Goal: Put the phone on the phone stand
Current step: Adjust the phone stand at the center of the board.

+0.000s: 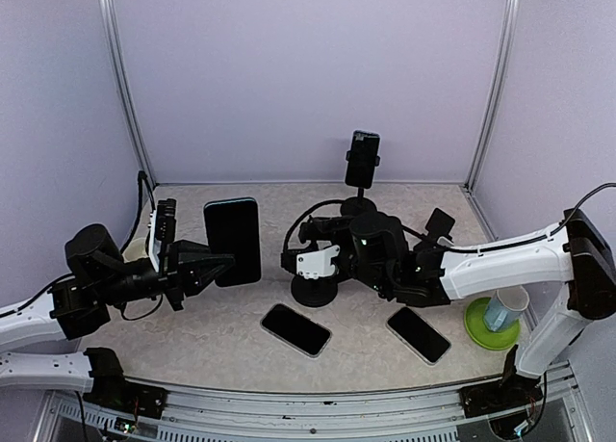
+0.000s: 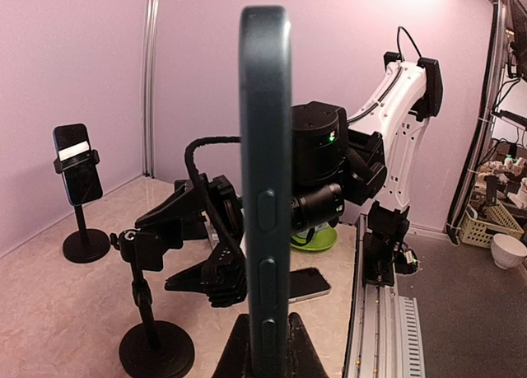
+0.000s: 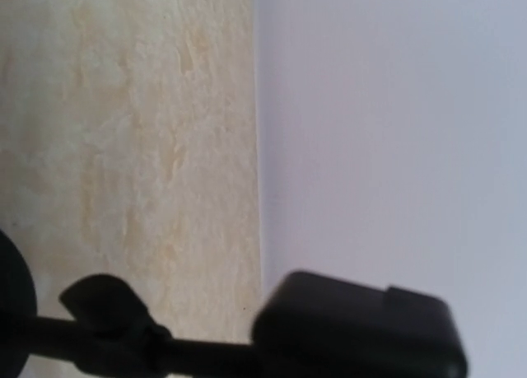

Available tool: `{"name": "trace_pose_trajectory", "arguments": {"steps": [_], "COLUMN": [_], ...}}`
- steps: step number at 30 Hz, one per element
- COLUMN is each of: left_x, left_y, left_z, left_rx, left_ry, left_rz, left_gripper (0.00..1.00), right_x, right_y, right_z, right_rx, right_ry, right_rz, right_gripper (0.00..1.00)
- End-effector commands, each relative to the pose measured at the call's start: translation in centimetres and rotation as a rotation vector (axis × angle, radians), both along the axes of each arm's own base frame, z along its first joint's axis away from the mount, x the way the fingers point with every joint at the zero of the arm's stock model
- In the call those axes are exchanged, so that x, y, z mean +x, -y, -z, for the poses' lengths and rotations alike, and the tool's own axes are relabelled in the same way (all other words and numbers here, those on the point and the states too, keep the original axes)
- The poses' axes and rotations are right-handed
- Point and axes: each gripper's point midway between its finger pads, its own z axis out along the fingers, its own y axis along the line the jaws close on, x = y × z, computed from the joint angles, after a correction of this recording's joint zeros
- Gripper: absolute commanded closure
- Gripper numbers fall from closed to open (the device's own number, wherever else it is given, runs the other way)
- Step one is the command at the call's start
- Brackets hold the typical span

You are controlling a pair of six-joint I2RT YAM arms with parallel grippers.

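My left gripper (image 1: 210, 262) is shut on the lower end of a dark phone (image 1: 232, 240), holding it upright and off the table at the left. In the left wrist view the phone (image 2: 265, 189) shows edge-on between the fingers (image 2: 235, 353). An empty black phone stand (image 1: 315, 289) stands mid-table. My right gripper (image 1: 306, 254) is at the stand's head, fingers spread above and below the head (image 2: 144, 245); I cannot tell if they touch it. In the right wrist view only the blurred stand (image 3: 354, 329) shows, not the fingers.
A second stand (image 1: 359, 205) at the back holds a phone (image 1: 363, 158). Two more phones (image 1: 296, 328) (image 1: 419, 334) lie flat near the front. A green plate (image 1: 476, 328) with a cup (image 1: 506, 308) sits at the right. Purple walls close in three sides.
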Motion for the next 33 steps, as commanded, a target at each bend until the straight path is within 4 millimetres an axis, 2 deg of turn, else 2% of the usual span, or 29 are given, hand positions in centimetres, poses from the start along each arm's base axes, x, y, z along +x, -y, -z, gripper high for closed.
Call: {"name": "trace_pose_trajectory", "arguments": {"steps": [1,5,11,21,26,29,30,33], "left_x": [0.0,0.0,0.1,0.0,0.0,0.1,0.0,0.1], "left_y": [-0.3,-0.3,-0.3,-0.4,-0.3,-0.3,-0.3,-0.3], "left_z": [-1.4,-1.4,-1.4,-1.6,-1.6,-1.6,-1.6,-1.6], "left_rx": [-0.034,-0.033,-0.033,-0.035,-0.034,-0.035,-0.034,-0.036], "left_ry": [0.047,0.048,0.048,0.054,0.055,0.055,0.054,0.053], "left_rz": [-0.012,-0.013,-0.013,-0.006,-0.005,-0.004,-0.002,-0.002], "left_gripper": [1.00,1.00,1.00,1.00,1.00,1.00,1.00,1.00], "right_x": [0.2,0.6,0.6,-0.3,-0.4,-0.4,-0.2,-0.1], "right_y": [-0.8,-0.9,-1.0,-0.7,-0.2,-0.5,-0.7,-1.6], "right_z": [0.3,0.8,1.3,4.2,4.8,4.4,4.0,2.3], "right_rx": [-0.017,-0.046,-0.098,-0.318,-0.401,-0.375,-0.351,-0.262], "right_ry": [0.059,0.075,0.102,0.065,0.074,0.065,0.059,0.034], "right_rz": [-0.003,0.019,0.026,0.013,0.039,0.048,0.058,0.075], "right_gripper": [0.30,0.47,0.52,0.61,0.61,0.58,0.56,0.40]}}
